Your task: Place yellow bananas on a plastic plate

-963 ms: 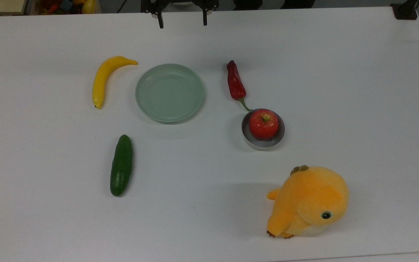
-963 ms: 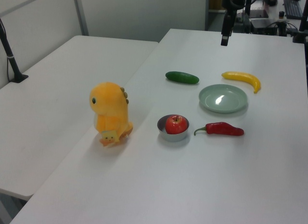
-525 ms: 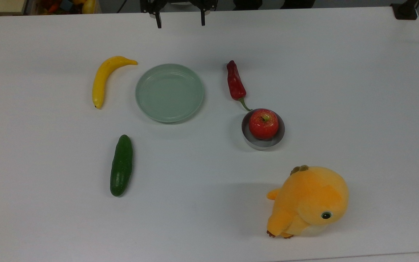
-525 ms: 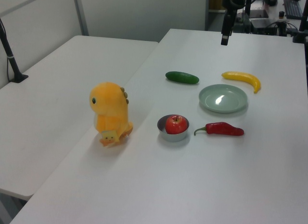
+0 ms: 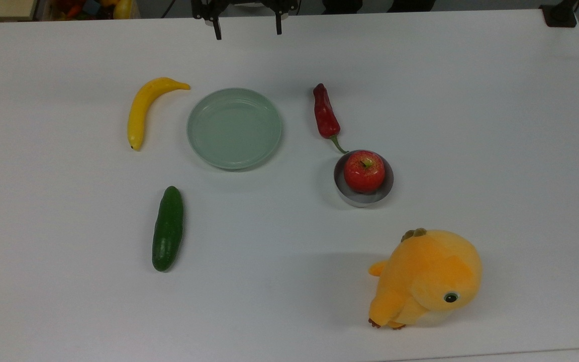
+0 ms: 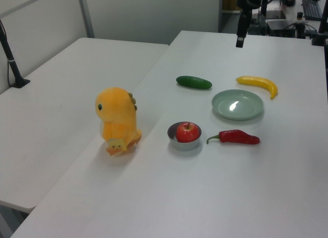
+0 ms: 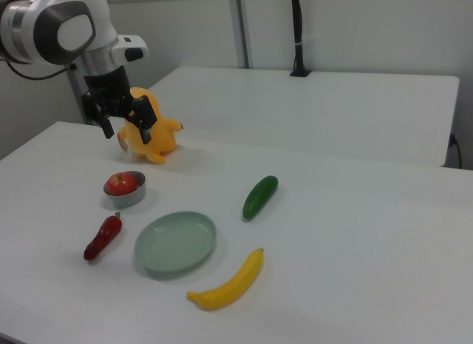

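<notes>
Since a second ago only the tool has shifted, creeping a little toward the far edge and the top view's left; nothing on the surface has stirred. Its two fingers stand wide apart with nothing between them, raised above the far edge.

From there the banana lies nearer and toward the top view's left, flat on the surface and untouched, just beside the plate on the plate's left with a strip of bare surface between them.

Its long axis runs roughly near-to-far in the top view, stem end far (curling toward the plate), dark tip near. I judge the fingers' present gap already lies roughly crosswise to that axis.
</notes>
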Tool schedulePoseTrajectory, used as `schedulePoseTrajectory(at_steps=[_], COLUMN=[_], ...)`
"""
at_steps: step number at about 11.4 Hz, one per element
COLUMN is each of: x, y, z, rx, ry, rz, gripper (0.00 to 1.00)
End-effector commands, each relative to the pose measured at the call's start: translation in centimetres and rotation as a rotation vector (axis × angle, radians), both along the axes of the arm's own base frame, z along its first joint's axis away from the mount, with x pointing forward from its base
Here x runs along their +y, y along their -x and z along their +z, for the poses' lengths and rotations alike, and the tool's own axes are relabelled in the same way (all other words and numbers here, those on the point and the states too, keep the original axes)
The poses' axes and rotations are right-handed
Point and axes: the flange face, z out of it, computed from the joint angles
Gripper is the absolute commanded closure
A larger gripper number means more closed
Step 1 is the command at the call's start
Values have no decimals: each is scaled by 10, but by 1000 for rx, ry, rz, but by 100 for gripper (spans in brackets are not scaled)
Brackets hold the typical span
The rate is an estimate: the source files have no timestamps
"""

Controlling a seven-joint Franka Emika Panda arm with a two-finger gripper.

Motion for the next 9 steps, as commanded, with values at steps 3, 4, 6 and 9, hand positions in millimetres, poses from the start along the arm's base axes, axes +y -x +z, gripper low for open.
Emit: schedulePoseTrajectory(at_steps=[3, 4, 6, 9], x=[-12, -14, -35, -74], y=[4, 8, 9, 15], z=[2, -1, -6, -10], rx=[31, 59, 93, 149], ry=[-11, -9, -11, -19], rz=[165, 185, 173, 108], gripper=[0, 0, 0, 0])
